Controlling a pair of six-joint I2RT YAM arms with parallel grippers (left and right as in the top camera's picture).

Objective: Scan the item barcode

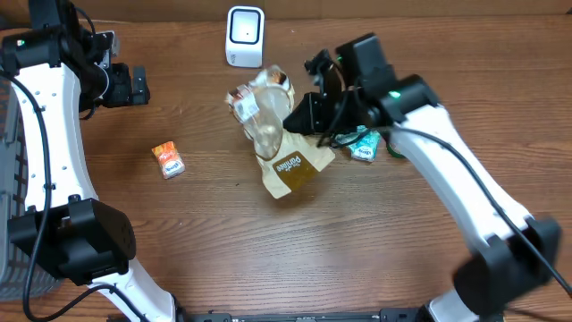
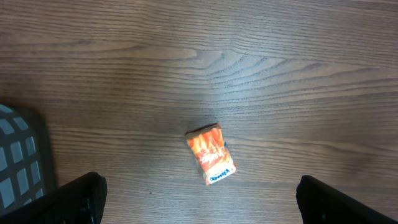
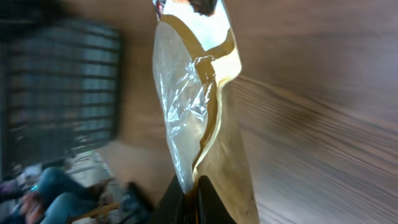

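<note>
Kraft bag (image 1: 288, 168) with a clear window hangs over the middle of the table (image 1: 223, 250), just below the white scanner (image 1: 245, 36) and slightly to its right. It is held at one edge by the right gripper.

Going from the left side, we see first a grey basket (image 1: 7, 179) at the border of the table. Next to it the left gripper (image 1: 139, 85) hangs above the wood with its jaws spread fully wide and nothing between them. In the left wrist view its two fingers (image 2: 81, 202) stand far apart at the lower corners. Between them, lying flat on the table, is a small orange packet (image 1: 168, 161), which the fingers do not touch.

More to the right comes the scanner, standing near the far edge. The bag is tilted, with its printed brown end toward the near side. We cannot tell if this end touches the table.

The right gripper (image 1: 299, 114) is pinched tightly on the bag's edge. In the right wrist view the bag extends away from the closed fingers (image 3: 180, 205). Just beyond this gripper, a small teal packet (image 1: 365, 145) lies on the table.
</note>
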